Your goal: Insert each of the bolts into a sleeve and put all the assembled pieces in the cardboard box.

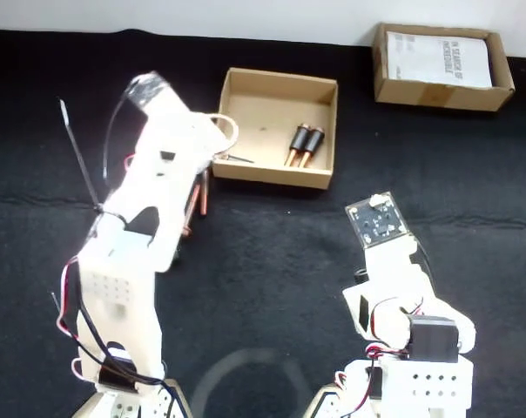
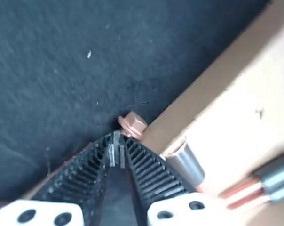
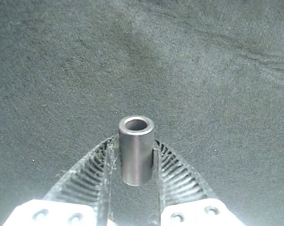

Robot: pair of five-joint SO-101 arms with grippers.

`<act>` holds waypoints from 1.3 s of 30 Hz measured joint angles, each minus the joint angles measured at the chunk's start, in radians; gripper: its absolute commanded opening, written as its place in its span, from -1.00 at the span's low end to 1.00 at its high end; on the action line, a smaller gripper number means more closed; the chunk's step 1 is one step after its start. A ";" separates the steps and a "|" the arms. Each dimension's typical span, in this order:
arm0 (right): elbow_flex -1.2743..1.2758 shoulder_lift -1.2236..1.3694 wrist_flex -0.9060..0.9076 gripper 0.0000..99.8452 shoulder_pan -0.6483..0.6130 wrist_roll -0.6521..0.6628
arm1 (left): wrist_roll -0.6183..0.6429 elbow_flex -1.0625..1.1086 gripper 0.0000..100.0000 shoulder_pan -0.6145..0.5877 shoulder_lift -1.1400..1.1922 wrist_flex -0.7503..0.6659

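Gripping nothing, left end effector [image 2: 115,143]; one sleeve [image 3: 136,155], right end effector [image 3: 134,145]; two assemblies [image 1: 303,144] in box [image 1: 272,172].

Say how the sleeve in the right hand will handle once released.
The sleeve looks like smooth metal, so probably rigid and somewhat slippery in the right hand. As a round tube, it would likely roll if laid sideways.

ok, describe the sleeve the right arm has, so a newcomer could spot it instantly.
On the black table, find the right arm, standing apart from the cardboard box. Its gripper clamps a grey metal sleeve. Unlike the two sleeves in that box, which carry copper bolts, its bore is empty.
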 measured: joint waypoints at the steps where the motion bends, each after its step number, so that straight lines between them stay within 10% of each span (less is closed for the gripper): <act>1: 0.000 0.000 -0.008 -0.98 0.000 0.000 | -0.018 -0.020 -0.97 0.014 0.000 0.035; 13: 0.000 0.000 -0.034 -0.98 0.000 0.044 | -0.132 -0.031 -0.35 0.052 0.000 0.175; 39: 0.000 0.000 -0.037 -0.98 0.000 0.044 | -0.221 -0.020 -0.59 -0.101 0.101 0.031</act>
